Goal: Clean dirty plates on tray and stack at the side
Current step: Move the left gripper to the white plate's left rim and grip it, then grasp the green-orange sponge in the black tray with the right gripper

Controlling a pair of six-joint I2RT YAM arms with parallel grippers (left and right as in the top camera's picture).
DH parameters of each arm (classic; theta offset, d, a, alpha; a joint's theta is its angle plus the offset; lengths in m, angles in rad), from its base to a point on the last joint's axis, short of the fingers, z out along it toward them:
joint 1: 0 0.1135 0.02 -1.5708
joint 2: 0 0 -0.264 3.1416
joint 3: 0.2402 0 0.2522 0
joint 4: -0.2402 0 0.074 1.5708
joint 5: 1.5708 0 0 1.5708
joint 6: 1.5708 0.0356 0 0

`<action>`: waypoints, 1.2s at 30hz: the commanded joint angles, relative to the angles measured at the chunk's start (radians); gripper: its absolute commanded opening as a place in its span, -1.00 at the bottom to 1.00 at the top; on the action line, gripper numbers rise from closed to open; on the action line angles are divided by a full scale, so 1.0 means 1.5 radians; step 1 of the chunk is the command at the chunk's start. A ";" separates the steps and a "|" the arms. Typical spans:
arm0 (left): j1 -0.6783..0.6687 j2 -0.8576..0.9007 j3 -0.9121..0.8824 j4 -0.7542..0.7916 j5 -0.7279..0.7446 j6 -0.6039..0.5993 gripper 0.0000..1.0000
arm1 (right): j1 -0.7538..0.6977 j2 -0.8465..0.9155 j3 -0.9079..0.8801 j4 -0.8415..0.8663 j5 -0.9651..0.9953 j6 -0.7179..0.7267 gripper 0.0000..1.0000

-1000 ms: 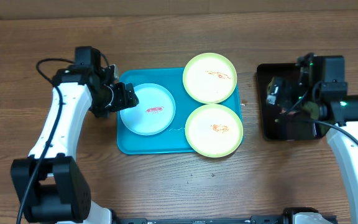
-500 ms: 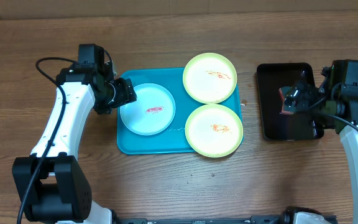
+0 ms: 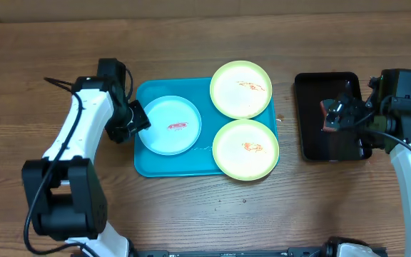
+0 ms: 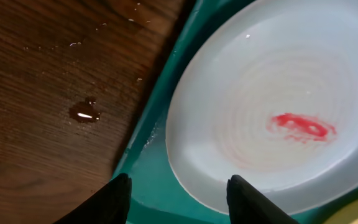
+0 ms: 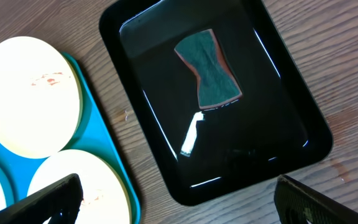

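Note:
The turquoise tray [image 3: 148, 164] holds three plates. The pale blue plate [image 3: 170, 125] lies at its left with a red smear. Two yellow-green plates [image 3: 241, 88] [image 3: 245, 149] lie at its right, each with orange smears. My left gripper [image 3: 135, 121] is open at the blue plate's left edge. In the left wrist view its fingers [image 4: 180, 179] straddle the rim of the blue plate [image 4: 272, 106] and the tray floor [image 4: 154, 168]. My right gripper [image 3: 337, 114] is open and empty above the black tray. In the right wrist view [image 5: 178, 186] it hangs well above the table.
A narrow black tray [image 3: 320, 146] stands at the right with a green-and-orange sponge [image 5: 207, 78] lying in it. A small wet drop [image 4: 84, 113] sits on the wood left of the turquoise tray. The right wrist view also shows both yellow-green plates [image 5: 30, 93] [image 5: 98, 180].
My left gripper has turned and moved down toward the blue plate's left rim. My right arm drew back to the right above the black tray, then held still.

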 commanded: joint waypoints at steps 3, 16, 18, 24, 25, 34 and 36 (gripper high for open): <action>-0.018 0.059 0.013 0.003 -0.021 -0.025 -0.08 | -0.002 0.002 0.016 0.002 -0.003 -0.002 1.00; -0.050 0.101 0.013 0.032 -0.059 -0.025 -0.12 | -0.002 0.002 0.016 0.002 -0.001 -0.003 1.00; -0.050 0.101 0.013 0.030 -0.075 -0.025 -0.12 | -0.002 0.002 0.016 0.002 -0.001 -0.003 1.00; -0.050 0.101 0.001 0.046 -0.111 -0.026 -0.15 | -0.002 0.002 0.016 0.003 -0.001 -0.002 1.00; -0.050 0.101 -0.005 0.055 -0.112 -0.026 -0.15 | -0.002 0.002 0.016 0.004 -0.001 -0.002 1.00; -0.050 0.101 -0.040 0.119 -0.084 -0.026 -0.29 | -0.002 0.002 0.016 0.004 0.009 -0.002 0.95; -0.050 0.101 -0.041 0.119 -0.091 -0.026 -0.32 | -0.002 0.002 0.016 0.004 0.009 -0.002 0.93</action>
